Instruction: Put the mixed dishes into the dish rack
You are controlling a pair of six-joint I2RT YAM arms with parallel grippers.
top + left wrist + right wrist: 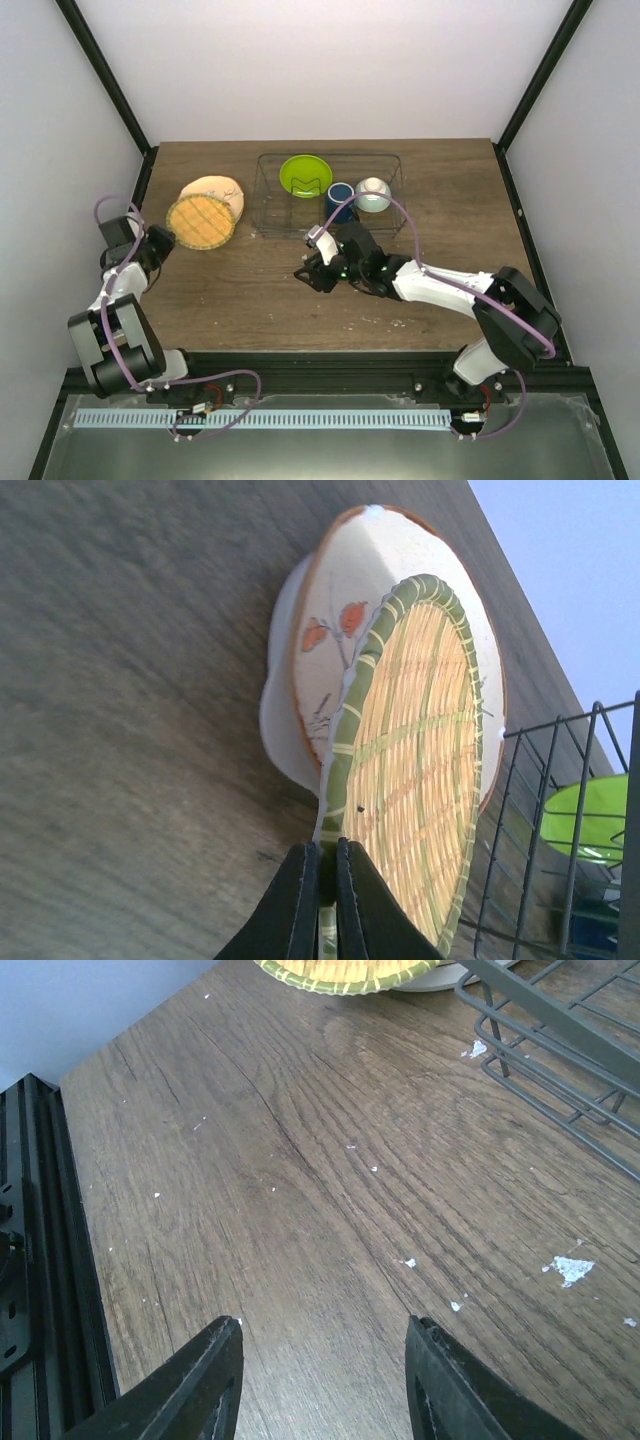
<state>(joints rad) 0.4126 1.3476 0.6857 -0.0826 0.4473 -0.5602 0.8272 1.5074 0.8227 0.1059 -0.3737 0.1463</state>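
— Checking the left hand (327, 855) first: what has it got?
— Fingers drawn almost together, clamped on the near rim of the tan woven-look plate (420, 770). The green-banded edge sits between the two black pads.

— Where does that plate lie?
— Over the left part of the wooden surface (250, 300), overlapping the beige patterned plate (345, 630). The patterned plate shows a red-leaf sprig on its face and a white underside. In my left wrist view the woven one leans on it. The gripped edge is held clear of the surface.

— Right hand?
— My right hand (325, 1380) is partly open and holds nothing. It hangs low over bare wood near the middle of the surface, near the near-left corner of the rack.

— Rack contents?
— The wire dish rack (280, 215) stands at the far centre of the surface. The lime-green plate (305, 175) is upright in its left half. The small dark blue mug (340, 198) and the pale mint bowl (374, 193) sit just beside each other in its right half.

— The two plates against the rack?
— Both are outside it, near its left end. From the top view there is a gap between them and the wires.
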